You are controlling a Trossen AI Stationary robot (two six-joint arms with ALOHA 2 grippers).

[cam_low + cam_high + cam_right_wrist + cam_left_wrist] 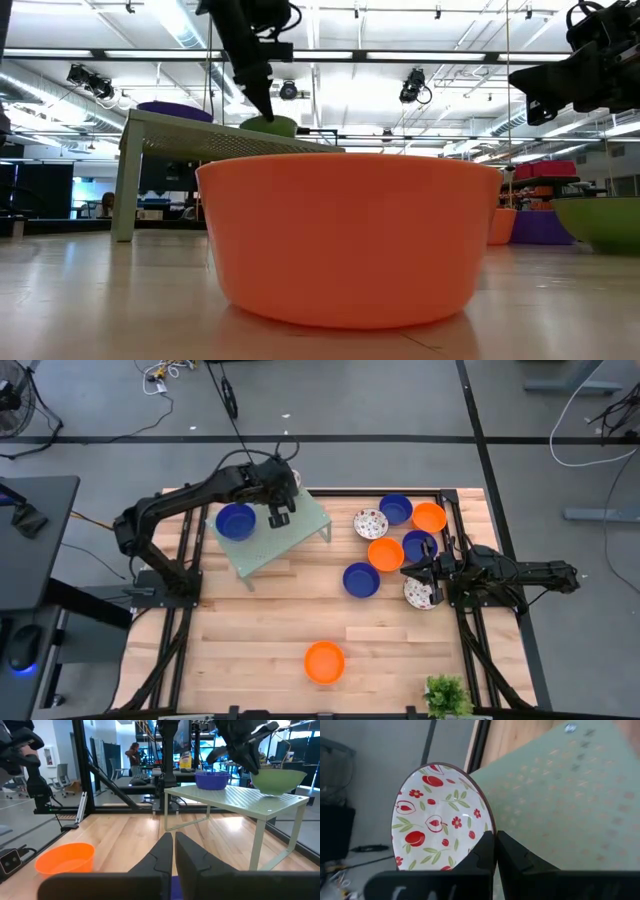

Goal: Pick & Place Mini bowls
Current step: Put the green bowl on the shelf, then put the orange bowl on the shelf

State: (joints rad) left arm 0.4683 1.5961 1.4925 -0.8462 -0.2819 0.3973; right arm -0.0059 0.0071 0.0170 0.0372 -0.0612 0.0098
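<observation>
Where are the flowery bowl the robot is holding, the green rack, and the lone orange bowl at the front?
Flowery bowl (437, 820), left wrist view: middle of its patterned inside.
Green rack (300, 528), high view: bare part of its top.
Lone orange bowl (324, 661), high view: centre of the bowl.

On the wooden worktop (260, 630) a pale green rack (268, 532) carries a blue bowl (236, 520). The left claw (281, 512) hangs over the rack's far right part. To the right lies a cluster of blue, orange and speckled bowls (395, 540). The right claw (410, 571) sits at that cluster's near right side. A lone orange bowl (324, 661) lies near the front edge.
</observation>
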